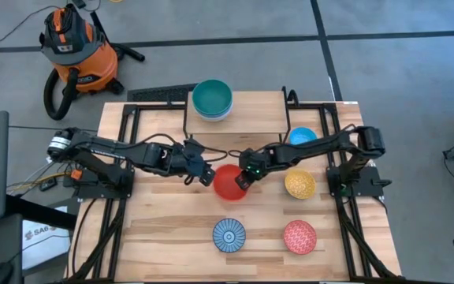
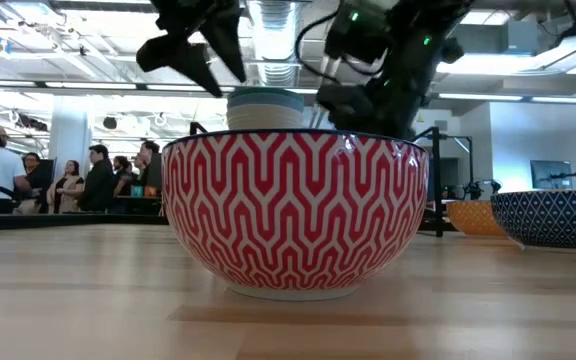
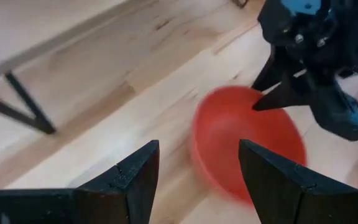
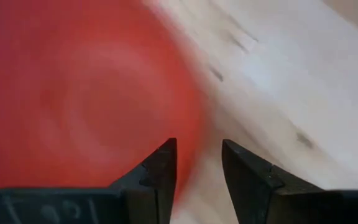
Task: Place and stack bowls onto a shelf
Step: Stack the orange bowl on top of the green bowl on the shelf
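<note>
The right pincer [image 1: 241, 180] sits at the right rim of the red bowl [image 1: 228, 182] in mid-worktop; its wrist view shows the fingers [image 4: 160, 171] narrowly parted with the rim near the gap, but blur hides whether they clamp it, so I cannot tell its grip. The left pincer [image 1: 204, 176] hangs released just beside the bowl's left edge, its fingers [image 3: 132, 174] about half open and holding nothing.

The slatted wooden worktop [image 1: 172, 229] also carries a yellow speckled bowl [image 1: 299, 184], a blue bowl [image 1: 302, 137], a blue radial-patterned bowl [image 1: 229, 235] and a pink-red speckled bowl [image 1: 299, 237]. On the shelf [image 1: 251, 106] at the far edge stands a stack topped by a teal bowl [image 1: 212, 98].

Only the high view shows the grey floor and an orange shop vacuum [image 1: 76, 51]. Only the low view shows the zigzag-patterned outside of the near bowl [image 2: 296, 212], ceiling lights, and people [image 2: 68, 180] gathered in the room behind.
</note>
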Robot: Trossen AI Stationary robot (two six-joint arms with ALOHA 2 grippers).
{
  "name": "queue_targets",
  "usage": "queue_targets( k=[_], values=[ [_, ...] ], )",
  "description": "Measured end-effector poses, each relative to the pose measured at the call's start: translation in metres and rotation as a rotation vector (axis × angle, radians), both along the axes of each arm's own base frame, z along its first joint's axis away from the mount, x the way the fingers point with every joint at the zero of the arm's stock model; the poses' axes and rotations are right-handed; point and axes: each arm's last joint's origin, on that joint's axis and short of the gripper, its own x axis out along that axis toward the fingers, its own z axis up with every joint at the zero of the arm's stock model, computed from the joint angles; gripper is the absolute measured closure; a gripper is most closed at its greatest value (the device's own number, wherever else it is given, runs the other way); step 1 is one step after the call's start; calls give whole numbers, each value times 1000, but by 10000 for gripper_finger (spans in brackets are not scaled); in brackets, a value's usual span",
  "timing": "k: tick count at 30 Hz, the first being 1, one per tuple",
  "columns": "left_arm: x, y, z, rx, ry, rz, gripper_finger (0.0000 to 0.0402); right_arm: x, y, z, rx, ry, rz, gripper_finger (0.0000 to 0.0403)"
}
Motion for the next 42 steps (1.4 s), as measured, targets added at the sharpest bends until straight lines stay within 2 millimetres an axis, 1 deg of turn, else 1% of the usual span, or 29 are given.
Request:
queue_targets(
  k=[4,7,11,14,16,19,20,23,25,32,36,42],
  values=[
    [2,-3,-3,-11,1,10,196,1,1,-3,-14,9,32,266],
    [8,-1,-9,-15,11,13,196,2,1,1,-18,-15,40,273],
    [19,2,-23,-41,62,-14,196,1,-2,7,-20,-39,32,273],
    [28,4,-33,-72,74,-54,196,0,-4,10,-29,-53,44,264],
    [31,4,-40,-84,107,-77,196,1,-6,13,-31,-75,42,252],
    [36,6,-45,-98,121,-110,196,-7,-7,20,-32,-46,42,228],
    [36,8,-47,-92,138,-117,196,-7,-7,24,-34,-70,41,220],
    [40,13,-48,-89,129,-133,196,-18,-7,41,-73,-83,40,200],
    [41,17,-48,-89,127,-152,196,-23,-8,55,-89,-131,32,192],
    [43,25,-47,-57,112,-181,196,-53,-7,97,-155,-210,3,191],
    [41,29,-56,-69,115,-185,196,-73,-6,111,-174,-200,-31,192],
    [41,33,-69,-104,72,-203,196,-94,-2,120,-177,-163,-64,193]
  ],
)
